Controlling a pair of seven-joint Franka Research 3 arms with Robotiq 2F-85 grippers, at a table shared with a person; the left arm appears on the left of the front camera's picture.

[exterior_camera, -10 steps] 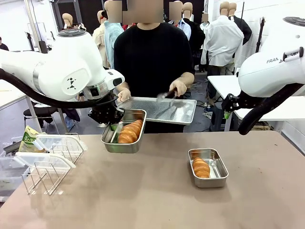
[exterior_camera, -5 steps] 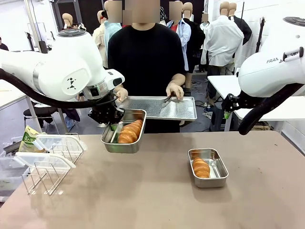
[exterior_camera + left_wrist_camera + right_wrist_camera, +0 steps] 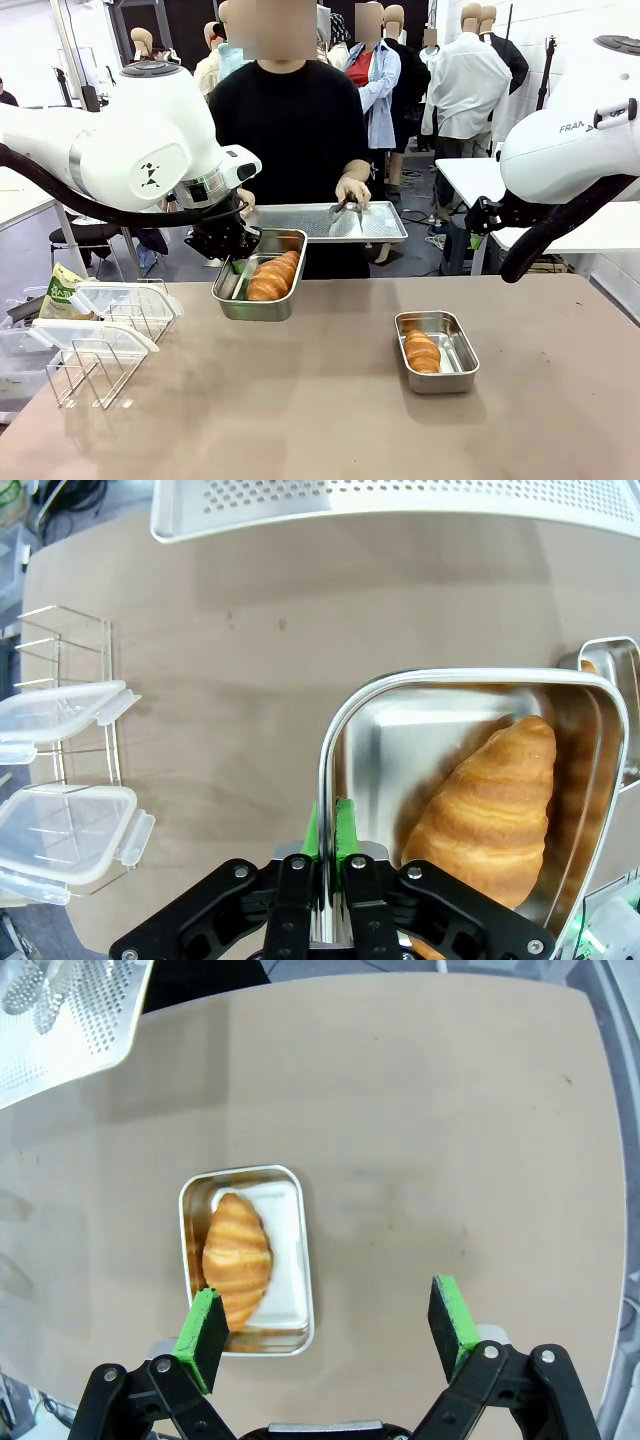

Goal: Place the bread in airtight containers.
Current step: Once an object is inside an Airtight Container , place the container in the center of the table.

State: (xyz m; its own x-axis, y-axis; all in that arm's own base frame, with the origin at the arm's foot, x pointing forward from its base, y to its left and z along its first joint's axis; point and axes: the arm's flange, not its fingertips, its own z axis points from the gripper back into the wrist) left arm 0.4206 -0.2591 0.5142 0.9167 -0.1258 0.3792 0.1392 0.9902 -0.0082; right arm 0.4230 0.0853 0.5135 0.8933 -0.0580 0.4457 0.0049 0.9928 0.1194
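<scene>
Bread in both tins, lids off

One roll (image 3: 273,277) lies in the left tin (image 3: 250,305), pinched at its rim by the left claw (image 3: 322,865) and raised above the counter (image 3: 320,420). Another roll (image 3: 422,351) sits in the right tin (image 3: 440,382) on the counter; the right claw (image 3: 328,1310) hangs wide open, empty. Lids (image 3: 60,825) wait at the left. Crusts look golden, ridged, glossy.

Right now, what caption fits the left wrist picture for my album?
Green-padded fingers clamp the rim of a steel tin holding one golden bread roll over the brown table.
</scene>
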